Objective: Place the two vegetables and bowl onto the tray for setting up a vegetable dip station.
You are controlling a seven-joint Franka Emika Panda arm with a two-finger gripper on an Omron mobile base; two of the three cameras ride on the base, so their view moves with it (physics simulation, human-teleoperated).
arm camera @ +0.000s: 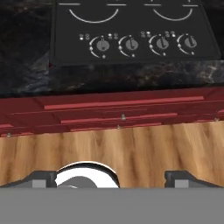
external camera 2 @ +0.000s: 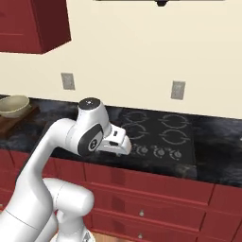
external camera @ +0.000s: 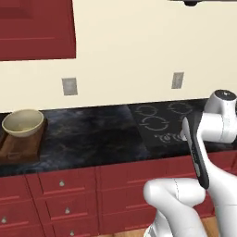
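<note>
The cream bowl (external camera: 23, 122) (external camera 2: 13, 105) sits on the dark wooden tray (external camera: 16, 150) (external camera 2: 14, 124) at the far left of the black counter. The two vegetables are out of view. My gripper (arm camera: 113, 179) is open, its two dark fingertips (arm camera: 43, 179) wide apart with nothing between them. It hangs in front of the counter's edge by the cooktop, well to the right of the tray, and looks down at the drawers and the floor. The white hand (external camera 2: 117, 142) shows in the right base view, over the front of the counter.
A black cooktop (external camera: 162, 122) (external camera 2: 156, 132) (arm camera: 131, 30) with a row of knobs (arm camera: 131, 43) lies in the counter. Red drawers (arm camera: 122, 109) run below it, above a wooden floor (arm camera: 131, 148). A red wall cabinet (external camera: 37, 28) hangs above the tray.
</note>
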